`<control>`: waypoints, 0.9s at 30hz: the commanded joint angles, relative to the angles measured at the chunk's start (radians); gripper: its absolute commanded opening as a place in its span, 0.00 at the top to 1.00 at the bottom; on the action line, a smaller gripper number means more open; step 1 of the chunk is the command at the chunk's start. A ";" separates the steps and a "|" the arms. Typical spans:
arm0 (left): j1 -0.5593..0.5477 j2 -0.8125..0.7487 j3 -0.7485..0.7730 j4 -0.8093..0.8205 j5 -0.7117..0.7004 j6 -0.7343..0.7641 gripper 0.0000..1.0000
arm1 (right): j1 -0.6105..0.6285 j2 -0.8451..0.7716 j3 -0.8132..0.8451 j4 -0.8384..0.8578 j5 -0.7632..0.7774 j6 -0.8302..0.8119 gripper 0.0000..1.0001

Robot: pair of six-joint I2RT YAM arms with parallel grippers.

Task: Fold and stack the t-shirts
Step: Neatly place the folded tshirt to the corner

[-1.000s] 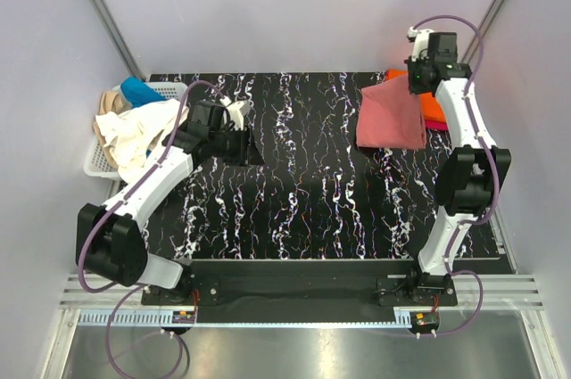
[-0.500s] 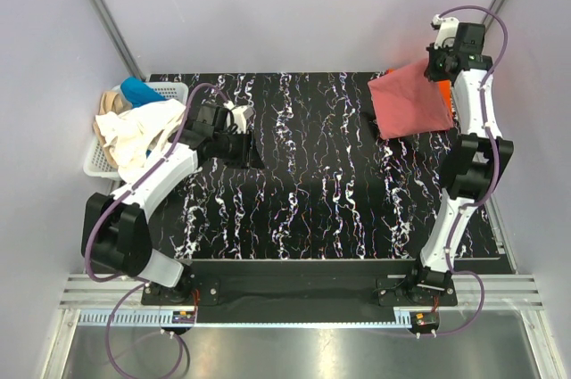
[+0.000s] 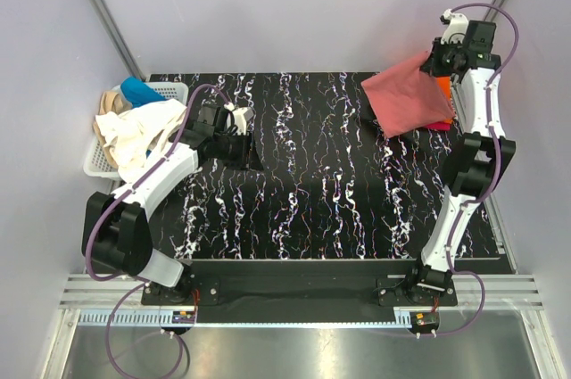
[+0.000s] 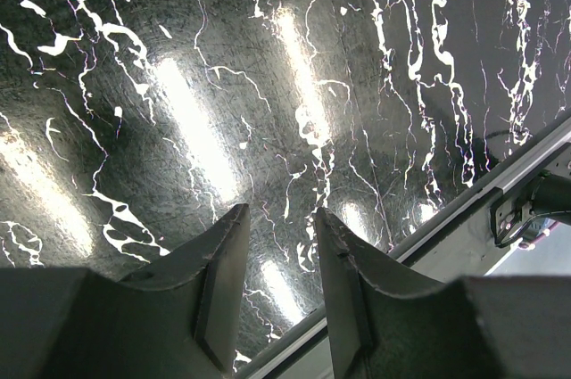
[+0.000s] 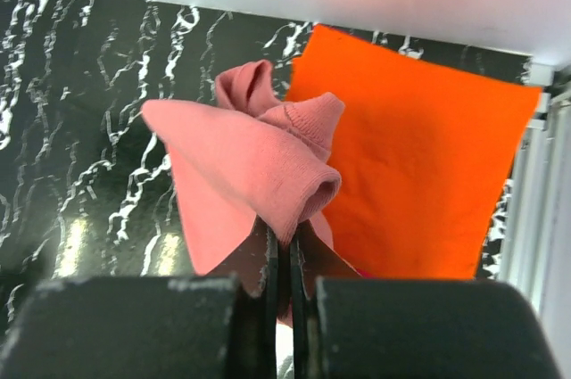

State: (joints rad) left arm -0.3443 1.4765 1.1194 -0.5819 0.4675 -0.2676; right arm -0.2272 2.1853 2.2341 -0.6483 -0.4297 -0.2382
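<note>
R gripper (image 5: 284,241) pinched shut on pink tee (image 5: 250,174), lifted over folded orange tee (image 5: 410,156) at far-right corner, magenta sliver (image 3: 439,127) beneath prob another tee, L gripper (image 4: 278,227) narrow gap, empty, above table (image 4: 178,85), other tees (image 3: 134,134) heaped on basket (image 3: 169,87) at left.

The salmon-pink tee (image 3: 406,94) hangs bunched above the far right corner of the table (image 3: 312,183), one fold pinched in the right gripper (image 5: 284,250); beneath it the orange tee (image 5: 419,156) lies flat, folded square; a magenta tee (image 3: 439,126) shows as a sliver under that; at far left, the cream-white tee (image 3: 143,134), tan tee (image 3: 111,101) and blue tee (image 3: 136,89) lie crumpled over the basket (image 3: 98,165).
</note>
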 commanded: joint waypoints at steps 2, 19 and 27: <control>0.004 -0.004 0.036 0.014 0.003 0.013 0.60 | 0.003 -0.119 0.001 0.058 -0.083 0.039 1.00; 0.010 -0.031 0.036 0.011 -0.023 0.021 0.60 | -0.023 -0.027 0.179 0.019 -0.080 0.132 1.00; 0.011 -0.022 0.042 0.004 -0.023 0.024 0.60 | -0.089 0.215 0.343 -0.007 -0.083 0.164 1.00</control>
State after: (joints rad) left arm -0.3386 1.4761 1.1194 -0.5846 0.4561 -0.2596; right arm -0.2790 2.2910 2.4889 -0.6594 -0.5133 -0.1120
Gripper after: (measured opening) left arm 0.402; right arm 0.029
